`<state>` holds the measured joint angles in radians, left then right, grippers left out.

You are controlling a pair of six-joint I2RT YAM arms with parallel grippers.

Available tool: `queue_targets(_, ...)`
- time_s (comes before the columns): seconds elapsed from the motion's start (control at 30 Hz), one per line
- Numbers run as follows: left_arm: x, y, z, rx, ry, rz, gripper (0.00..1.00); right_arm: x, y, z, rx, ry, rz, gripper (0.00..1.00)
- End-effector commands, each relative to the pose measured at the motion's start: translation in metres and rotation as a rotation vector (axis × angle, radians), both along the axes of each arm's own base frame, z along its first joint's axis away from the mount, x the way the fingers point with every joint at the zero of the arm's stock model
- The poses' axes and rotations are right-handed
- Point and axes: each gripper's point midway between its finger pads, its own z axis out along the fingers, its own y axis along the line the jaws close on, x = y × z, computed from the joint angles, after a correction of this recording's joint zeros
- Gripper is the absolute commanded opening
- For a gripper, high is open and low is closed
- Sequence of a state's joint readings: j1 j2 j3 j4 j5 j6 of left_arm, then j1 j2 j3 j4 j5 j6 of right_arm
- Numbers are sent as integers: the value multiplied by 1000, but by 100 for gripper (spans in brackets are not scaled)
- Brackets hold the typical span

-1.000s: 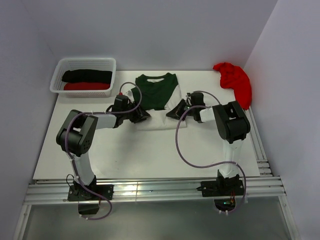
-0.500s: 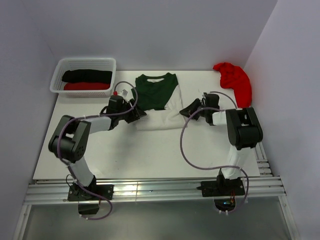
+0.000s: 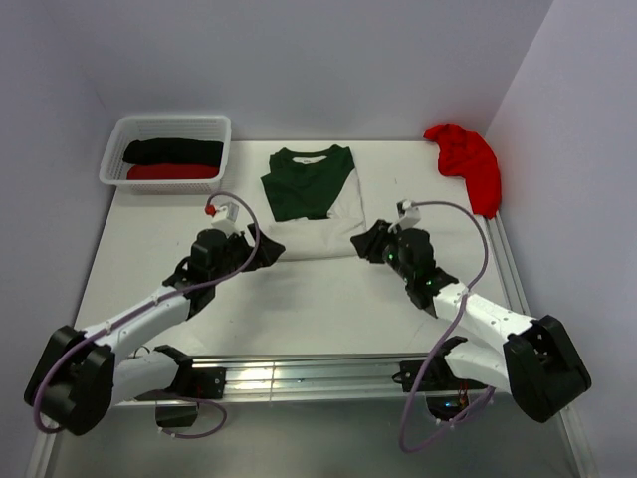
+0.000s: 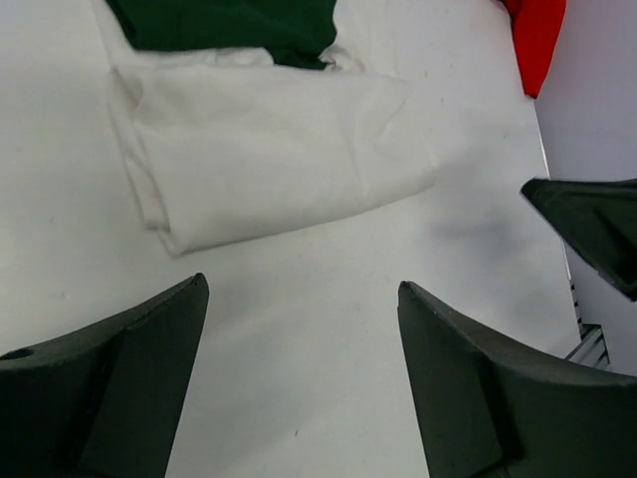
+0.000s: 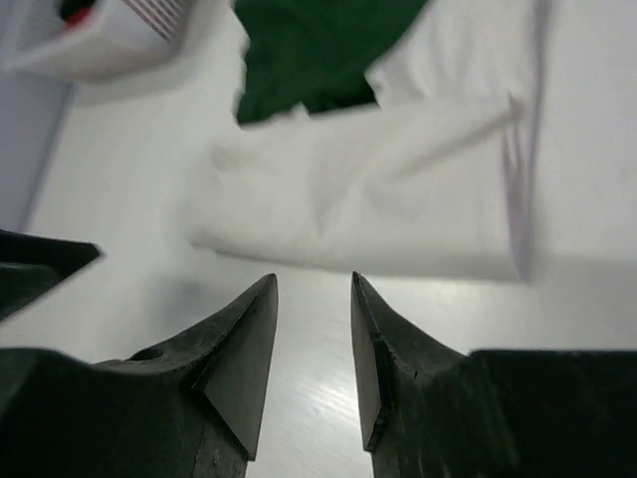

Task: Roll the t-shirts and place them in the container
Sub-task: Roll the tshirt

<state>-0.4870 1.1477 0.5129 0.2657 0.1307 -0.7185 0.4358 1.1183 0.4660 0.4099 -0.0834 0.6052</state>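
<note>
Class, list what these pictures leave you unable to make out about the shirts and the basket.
White and green shirt: underside hidden by its own folds, in every view.
Basket: blurred and cut off at the corner in the right wrist view.
Red shirt: cut off by the top edge in the left wrist view.

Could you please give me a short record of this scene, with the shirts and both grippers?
white and green t-shirt: folded, flat at mid-table
red t-shirt: crumpled at the far right edge
basket: far left corner, holding a black roll and a red roll
left gripper: open, empty, near side of the folded shirt
right gripper: slightly open, empty, likewise
</note>
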Motion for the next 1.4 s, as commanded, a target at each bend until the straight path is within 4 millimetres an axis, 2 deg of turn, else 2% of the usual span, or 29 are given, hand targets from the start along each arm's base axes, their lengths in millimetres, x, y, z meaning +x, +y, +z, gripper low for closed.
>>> queue_targets(0.0,-6,14,12,-12,-101,85,83,-4,-27,-19,-127,-52,-162,43)
queue_targets(0.03,-14,16,-1,-7,-86,79,83,-4,-31,-20,-145,-32,-178,45)
queue_targets(0.07,-16,14,3,-32,-111,77,84,-8,-39,-33,-184,35,-211,49)
queue_targets(0.1,-14,20,2,-33,-123,111,84,-8,-31,-29,-165,33,-175,72)
queue_targets(0.13,-18,21,-9,-26,-116,112,84,-9,-26,-30,-184,10,-125,100)
queue_targets(0.17,-19,21,-11,-29,-117,118,84,-11,-21,-30,-171,1,-104,100)
queue_targets(0.23,-19,20,-20,-24,-123,121,84,-11,-27,-44,-145,25,-152,88)
queue_targets(0.27,-18,20,-23,-15,-123,123,84,-8,-27,-42,-130,0,-163,86)
queue_targets(0.33,-15,19,-33,9,-123,128,84,-10,-31,-63,-154,32,-180,87)
queue_targets(0.37,-13,20,-36,24,-129,132,84,-8,-32,-65,-156,27,-192,86)
queue_targets(0.4,-10,20,-37,28,-140,138,83,-9,-34,-78,-178,46,-204,83)
queue_targets(0.47,-9,23,-41,46,-159,148,83,-6,-32,-80,-166,29,-216,80)
queue_targets(0.5,-9,25,-46,57,-158,151,83,-6,-33,-89,-188,45,-224,78)
queue_targets(0.57,-6,26,-44,62,-180,160,83,-1,-30,-91,-213,47,-227,75)
queue_targets(0.6,-4,26,-48,72,-175,162,81,3,-29,-91,-220,58,-247,69)
queue_targets(0.63,-3,25,-47,71,-185,163,81,4,-31,-93,-238,59,-272,67)
queue_targets(0.73,3,25,-57,95,-180,170,78,7,-27,-97,-242,48,-273,66)
queue_targets(0.77,4,24,-54,88,-190,168,77,8,-27,-95,-240,42,-278,66)
queue_targets(0.9,10,19,-62,101,-181,157,76,16,-31,-96,-273,52,-323,59)
queue_targets(0.97,12,18,-63,108,-177,159,75,21,-34,-95,-281,56,-356,58)
queue_targets(1.1,17,16,-62,115,-185,157,76,26,-34,-107,-310,84,-371,56)
queue_targets(1.17,18,14,-62,125,-186,146,76,28,-32,-109,-319,83,-365,53)
queue_targets(1.37,22,11,-63,136,-189,139,75,31,-32,-110,-319,89,-367,52)
